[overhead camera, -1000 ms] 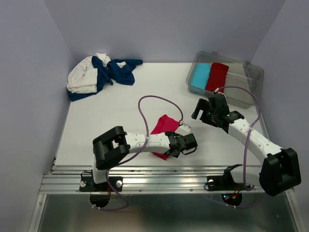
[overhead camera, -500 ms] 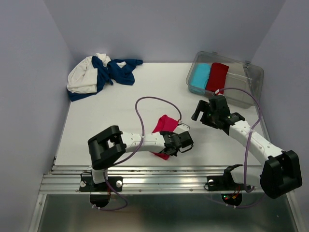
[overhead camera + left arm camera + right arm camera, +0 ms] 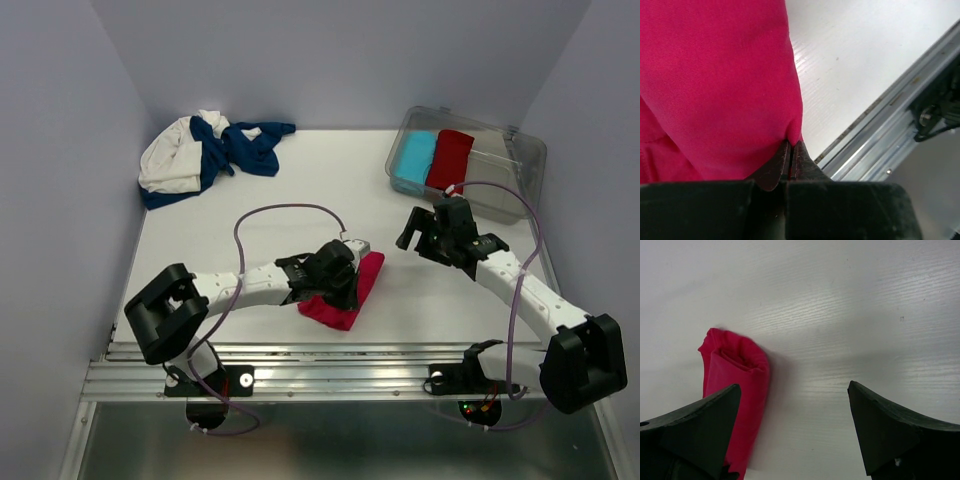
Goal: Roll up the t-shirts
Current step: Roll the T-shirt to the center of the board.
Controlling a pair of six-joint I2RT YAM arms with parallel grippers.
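Between the tips of the left claw (image 3: 791,150), a fold at the edge of the pink-red t-shirt (image 3: 715,85) was pinched, the jaws closed tight on the cloth. The rest of the loosely rolled bundle lay on the white table (image 3: 250,215) just ahead of and beside that claw. The right claw (image 3: 794,390) hung spread wide and held nothing, with one rolled end of the same shirt just beside one of its fingers. The shirt looked light, limp and not slippery, so it would likely sag and unwind unless gripped through several layers at the roll's end rather than by one loose hem. Counted: one pink-red shirt; one light blue roll (image 3: 415,155) and one dark red roll (image 3: 450,157) in one clear bin (image 3: 520,165) just beyond the right claw; one white shirt (image 3: 170,160) and one navy shirt (image 3: 240,145) heaped well apart from the left claw, though the tangle could hide more.
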